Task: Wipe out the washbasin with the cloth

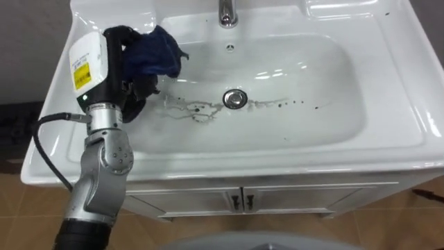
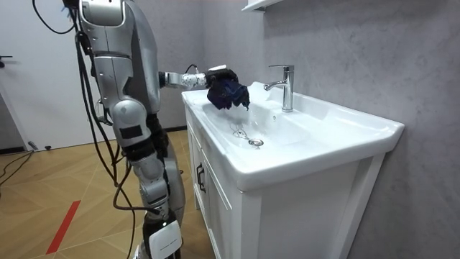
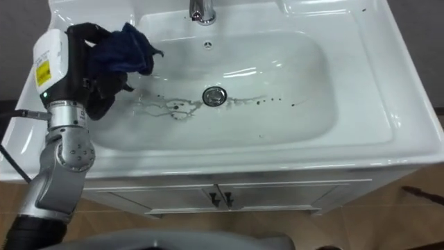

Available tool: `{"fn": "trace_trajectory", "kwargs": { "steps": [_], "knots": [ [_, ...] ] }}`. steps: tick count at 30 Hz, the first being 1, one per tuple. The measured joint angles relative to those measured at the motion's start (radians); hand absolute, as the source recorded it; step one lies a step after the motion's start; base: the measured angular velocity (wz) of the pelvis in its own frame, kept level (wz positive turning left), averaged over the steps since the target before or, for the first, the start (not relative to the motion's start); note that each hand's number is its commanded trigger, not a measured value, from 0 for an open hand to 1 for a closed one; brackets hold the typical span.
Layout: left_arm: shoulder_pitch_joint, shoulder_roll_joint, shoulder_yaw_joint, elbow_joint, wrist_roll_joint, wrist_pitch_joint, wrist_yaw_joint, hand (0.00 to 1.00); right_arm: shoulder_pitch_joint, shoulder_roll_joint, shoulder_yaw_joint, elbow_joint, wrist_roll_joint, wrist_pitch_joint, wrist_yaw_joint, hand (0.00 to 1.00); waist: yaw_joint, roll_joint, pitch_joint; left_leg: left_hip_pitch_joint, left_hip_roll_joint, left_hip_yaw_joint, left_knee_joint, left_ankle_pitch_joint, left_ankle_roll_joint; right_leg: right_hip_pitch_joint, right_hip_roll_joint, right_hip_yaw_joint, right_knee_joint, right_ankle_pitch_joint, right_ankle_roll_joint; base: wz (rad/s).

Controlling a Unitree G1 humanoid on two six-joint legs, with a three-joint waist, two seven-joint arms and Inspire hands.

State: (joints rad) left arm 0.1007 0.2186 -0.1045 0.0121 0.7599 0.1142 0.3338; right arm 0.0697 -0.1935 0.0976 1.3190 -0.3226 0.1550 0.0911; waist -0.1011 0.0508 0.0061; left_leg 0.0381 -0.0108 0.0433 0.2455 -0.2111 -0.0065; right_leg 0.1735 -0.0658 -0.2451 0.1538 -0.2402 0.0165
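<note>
Grey wall point(image 2: 345, 43) backs a white basin point(image 1: 388, 118) set on a white cabinet point(image 1: 291, 198) with two small dark door handles, and we stand on the wooden floor point(image 2: 65, 180) at its front, facing it. Our left arm reaches forward over the basin's left side. Our left hand point(image 1: 125, 69) is at the left inner slope of the bowl, just inside the rim, and its dark fingers are curled round a dark blue cloth point(image 1: 158, 52). The cloth is bunched up and sticks out past the fingers toward the tap point(image 1: 227, 12). In the room view it hangs at about rim height over the bowl; whether it touches the white surface we cannot tell.

At the middle of the bowl sits the round metal drain point(image 1: 235, 98). Thin dark streaks point(image 1: 187, 109) run from just beside the hand toward the drain, and a row of small dark specks point(image 1: 291, 104) carries on to the right of it. The tap stands upright on the back ledge, behind the drain. A red line point(image 2: 63, 226) is on the floor behind us.
</note>
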Motion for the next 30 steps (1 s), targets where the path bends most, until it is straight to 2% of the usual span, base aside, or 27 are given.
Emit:
{"fn": "trace_trajectory", "kwargs": {
  "steps": [3,4,7,9,12,16,18,21,25,28,30],
  "knots": [
    [0.000,0.000,-0.004,0.035,0.068,0.020,-0.023,1.00,-0.003,-0.001,0.006,-0.003,0.001,-0.001,-0.004,0.00,0.000,0.004,0.0042,-0.002,0.001,0.011,0.008,0.000,0.000,-0.003,0.000,0.017,-0.001,0.000,0.000,-0.13],
    [0.000,0.005,-0.017,0.038,0.094,0.033,-0.035,1.00,-0.003,-0.002,0.010,-0.003,0.004,-0.001,-0.006,0.00,0.000,0.006,0.0025,-0.008,0.001,0.013,0.009,0.000,0.000,-0.010,0.000,0.020,-0.001,0.000,0.000,-0.10],
    [-0.001,0.010,-0.026,0.047,0.129,0.036,-0.043,1.00,0.002,-0.002,0.014,0.004,0.006,-0.001,-0.015,0.00,-0.005,0.010,0.0049,-0.010,0.002,0.020,0.007,0.000,0.000,-0.015,0.000,0.026,0.000,0.000,0.000,-0.06],
    [-0.019,0.031,-0.053,0.076,0.155,0.057,-0.063,1.00,0.005,-0.005,0.019,0.012,0.005,-0.001,-0.017,0.00,-0.008,0.012,0.0045,-0.008,0.002,0.022,0.007,0.000,0.000,-0.015,0.000,0.035,0.002,0.000,0.000,-0.04],
    [-0.047,0.038,-0.061,0.108,0.188,0.071,-0.085,1.00,0.004,-0.011,0.018,0.013,0.004,-0.001,-0.021,0.00,-0.021,0.017,0.0064,-0.011,0.002,0.025,0.004,0.000,0.000,-0.015,0.000,0.041,0.004,0.000,-0.001,-0.02],
    [-0.066,0.045,-0.061,0.113,0.196,0.078,-0.105,1.00,0.000,-0.016,0.018,0.013,0.004,-0.001,-0.026,0.00,-0.037,0.020,0.0098,-0.010,0.003,0.033,0.004,0.000,0.000,-0.017,0.000,0.047,0.008,0.001,0.000,-0.02],
    [-0.094,0.058,-0.082,0.152,0.196,0.083,-0.111,1.00,-0.001,-0.019,0.018,0.009,0.004,-0.001,-0.027,0.00,-0.043,0.024,0.0099,-0.012,0.004,0.033,0.004,0.000,0.000,-0.021,0.000,0.046,0.015,0.001,0.000,0.00],
    [-0.115,0.083,-0.123,0.175,0.196,0.093,-0.143,1.00,-0.002,-0.024,0.018,0.002,0.006,-0.001,-0.039,0.00,-0.059,0.037,0.0043,-0.029,0.005,0.034,0.010,-0.001,0.001,-0.037,0.000,0.043,0.020,0.002,0.000,0.03],
    [-0.123,0.083,-0.150,0.188,0.196,0.099,-0.195,1.00,0.001,-0.025,0.018,0.000,0.006,-0.001,-0.048,0.00,-0.064,0.043,0.0024,-0.027,0.007,0.039,0.010,-0.001,0.001,-0.037,0.000,0.043,0.023,0.002,0.001,0.00],
    [-0.137,0.083,-0.169,0.203,0.196,0.104,-0.220,1.00,0.001,-0.025,0.018,-0.005,0.008,-0.001,-0.056,0.00,-0.064,0.039,0.0062,-0.026,0.009,0.046,0.011,-0.001,0.001,-0.038,0.000,0.043,0.029,0.002,0.001,0.00],
    [-0.138,0.080,-0.179,0.218,0.196,0.104,-0.242,1.00,0.000,-0.025,0.018,-0.014,0.005,-0.002,-0.060,0.00,-0.064,0.041,0.0058,-0.025,0.013,0.063,0.012,-0.001,0.002,-0.039,0.001,0.047,0.029,0.002,0.001,-0.05]
  ]
}}
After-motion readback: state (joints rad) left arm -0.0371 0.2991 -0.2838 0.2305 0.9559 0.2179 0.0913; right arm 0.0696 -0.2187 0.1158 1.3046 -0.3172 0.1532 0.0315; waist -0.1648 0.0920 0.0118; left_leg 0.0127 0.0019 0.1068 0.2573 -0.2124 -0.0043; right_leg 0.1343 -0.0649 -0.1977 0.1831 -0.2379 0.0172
